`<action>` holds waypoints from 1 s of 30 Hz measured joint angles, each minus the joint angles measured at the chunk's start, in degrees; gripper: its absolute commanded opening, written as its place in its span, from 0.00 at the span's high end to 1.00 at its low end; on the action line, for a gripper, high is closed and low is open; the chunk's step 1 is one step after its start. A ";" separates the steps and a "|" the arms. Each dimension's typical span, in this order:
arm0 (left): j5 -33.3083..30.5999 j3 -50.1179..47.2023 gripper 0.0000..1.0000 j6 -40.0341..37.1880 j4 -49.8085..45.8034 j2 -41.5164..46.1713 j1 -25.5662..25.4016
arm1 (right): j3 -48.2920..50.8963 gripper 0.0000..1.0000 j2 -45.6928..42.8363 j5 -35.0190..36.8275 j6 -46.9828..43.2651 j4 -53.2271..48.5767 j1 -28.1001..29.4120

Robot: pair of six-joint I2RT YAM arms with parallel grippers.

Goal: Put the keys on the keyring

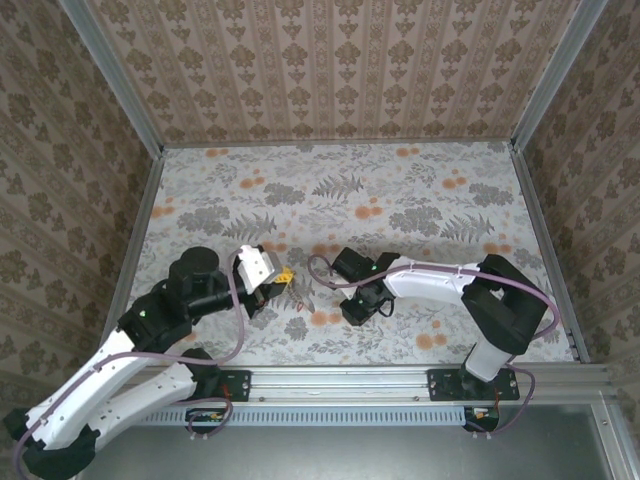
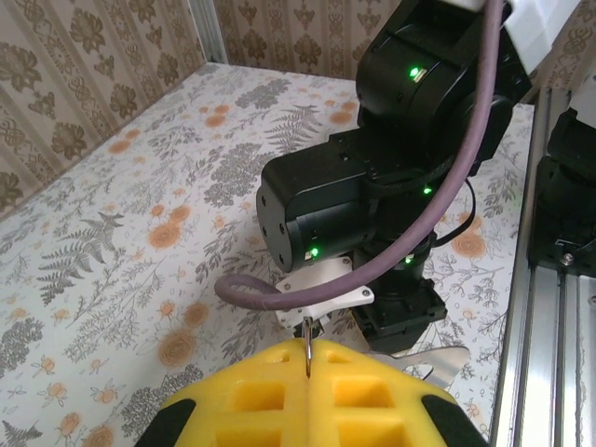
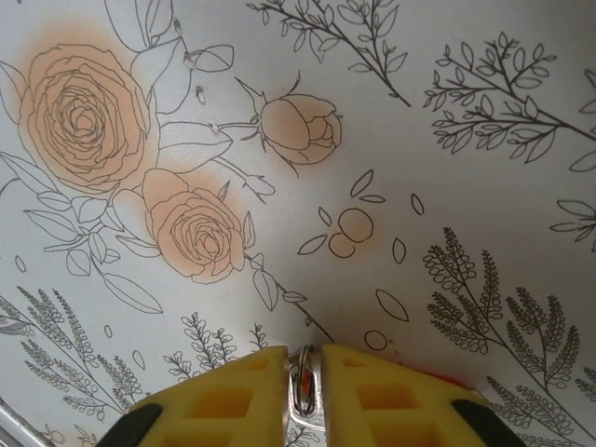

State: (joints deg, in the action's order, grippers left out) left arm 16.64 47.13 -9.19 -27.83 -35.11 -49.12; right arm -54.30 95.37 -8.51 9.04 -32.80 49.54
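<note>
I count two arms, the left arm and the right arm, over one flowered table. There are two grippers, the left gripper and the right gripper, with two yellow fingers apiece. Two bits of metal are at the fingers: one thin wire loop pinched in the left gripper and one metal ring between the closing fingers of the right. One red sliver lies beside the ring.

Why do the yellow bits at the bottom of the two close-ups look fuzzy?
Left wrist view: left gripper's fingers sit near the lens and blur. Right wrist view: right gripper's fingers soft likewise, tablecloth sharp. Top view: even light, no glare.
</note>
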 measured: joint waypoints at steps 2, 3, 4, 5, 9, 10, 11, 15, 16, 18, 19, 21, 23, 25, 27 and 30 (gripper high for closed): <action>0.02 -0.20 1.00 -0.02 0.04 0.72 -0.44 | -0.31 0.90 0.07 0.39 -0.02 -0.28 0.02; 0.00 -0.26 1.00 -0.02 -0.02 0.92 -0.74 | -0.42 0.92 0.04 0.44 -0.07 -0.31 0.02; 0.00 -0.26 1.00 -0.02 -0.02 1.05 -0.81 | -0.52 0.93 0.04 0.46 -0.09 -0.33 0.02; 0.00 -0.26 1.00 -0.02 0.00 1.11 -0.92 | -0.63 0.95 0.00 0.46 -0.13 -0.35 0.02; -0.02 -0.28 1.00 -0.02 -0.02 1.11 -1.11 | -0.57 0.98 -2.64 0.35 -0.13 0.72 0.02; -0.02 -0.28 1.00 -0.02 0.00 1.11 -1.11 | -0.39 0.99 -3.96 0.33 -0.11 1.73 0.02; -0.02 -0.28 1.00 -0.02 -0.02 1.11 -1.11 | 0.13 0.99 -6.05 0.33 -0.07 3.91 0.02; -0.07 -0.35 1.00 -0.02 0.02 1.11 -1.16 | 5.09 0.99 -15.98 -0.15 0.85 15.23 -0.04; -0.13 -0.39 1.00 -0.02 0.02 1.11 -1.16 | 6.80 0.99 -18.01 -0.35 1.20 18.49 -0.07; -0.20 -0.61 1.00 -0.02 0.09 1.11 -1.16 | 11.85 0.98 -21.84 -0.48 2.05 26.93 -0.20; -0.22 -0.66 1.00 -0.02 0.07 1.11 -1.16 | 14.03 0.98 -22.71 -0.50 2.69 30.08 -0.44; -0.20 -0.66 1.00 -0.02 0.11 1.11 -1.16 | 17.88 0.99 -22.45 -0.50 4.00 35.15 -1.14; -0.20 -0.68 1.00 -0.02 0.17 1.11 -1.16 | 20.76 0.98 -21.16 -0.44 5.16 38.05 -1.92; -0.20 -0.68 1.00 -0.02 0.24 1.29 -1.16 | 23.32 0.98 -20.09 0.02 6.40 40.17 -2.45; -0.20 -0.72 1.00 -0.02 0.37 1.40 -1.16 | 25.22 0.98 -19.61 0.50 7.37 41.27 -2.69; -0.22 -0.92 1.00 -0.02 0.39 1.60 -1.16 | 26.86 0.95 -19.56 1.46 8.37 42.69 -2.69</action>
State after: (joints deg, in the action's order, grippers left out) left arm 16.43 46.22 -9.21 -27.44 -33.52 -50.28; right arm -27.44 75.81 -7.05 17.41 9.89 46.85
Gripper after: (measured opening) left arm 0.047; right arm 0.068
